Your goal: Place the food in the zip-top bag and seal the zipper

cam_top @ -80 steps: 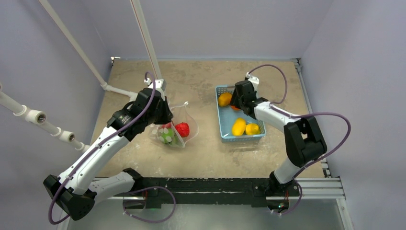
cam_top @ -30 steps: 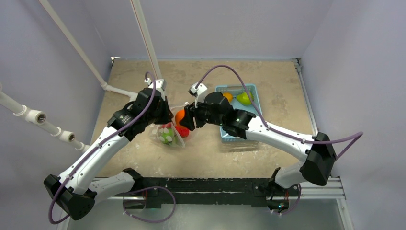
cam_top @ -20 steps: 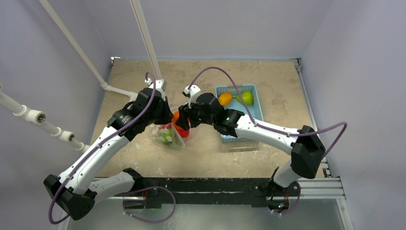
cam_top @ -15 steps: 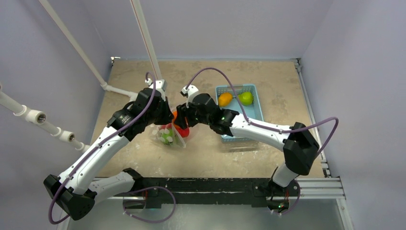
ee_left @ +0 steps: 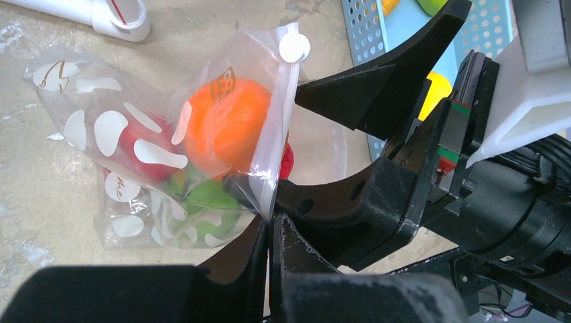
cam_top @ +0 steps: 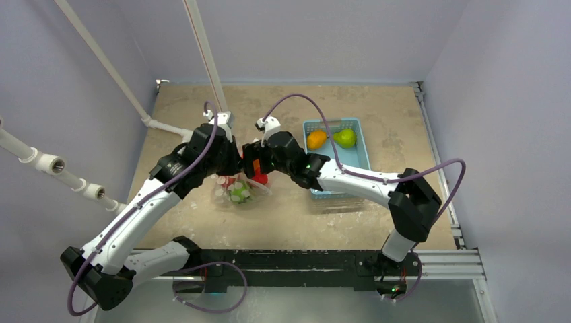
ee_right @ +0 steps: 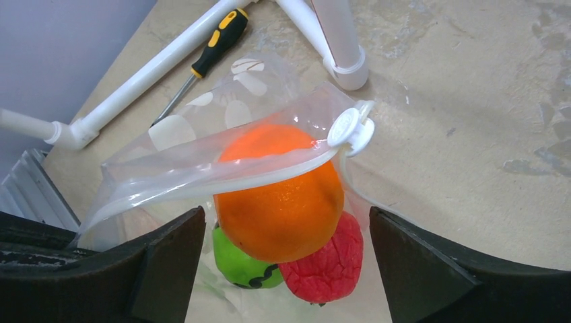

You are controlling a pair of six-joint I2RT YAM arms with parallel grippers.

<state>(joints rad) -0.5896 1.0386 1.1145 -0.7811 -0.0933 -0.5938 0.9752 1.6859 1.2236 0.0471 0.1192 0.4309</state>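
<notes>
The clear dotted zip-top bag (ee_left: 128,145) lies on the table and holds a red fruit (ee_right: 324,264), a green fruit (ee_right: 241,266) and an orange fruit (ee_right: 279,195) in its open mouth. My left gripper (ee_left: 271,225) is shut on the zipper strip (ee_left: 277,128) at the bag's mouth edge, and the white slider (ee_left: 294,47) sits at the far end. My right gripper (ee_right: 285,212) is open, its jaws wide on either side of the orange fruit and not touching it. From above, both grippers meet over the bag (cam_top: 237,193).
The light-blue basket (cam_top: 364,149) to the right holds an orange fruit (cam_top: 316,139), a green pear (cam_top: 345,138) and a yellow fruit (ee_left: 436,87). A screwdriver (ee_right: 202,57) and white pipes (ee_right: 337,40) lie just behind the bag.
My right arm carried the orange fruit from the basket to the bag and opened; the fruit now rests in the bag's mouth. My left gripper has kept hold of the bag edge.
</notes>
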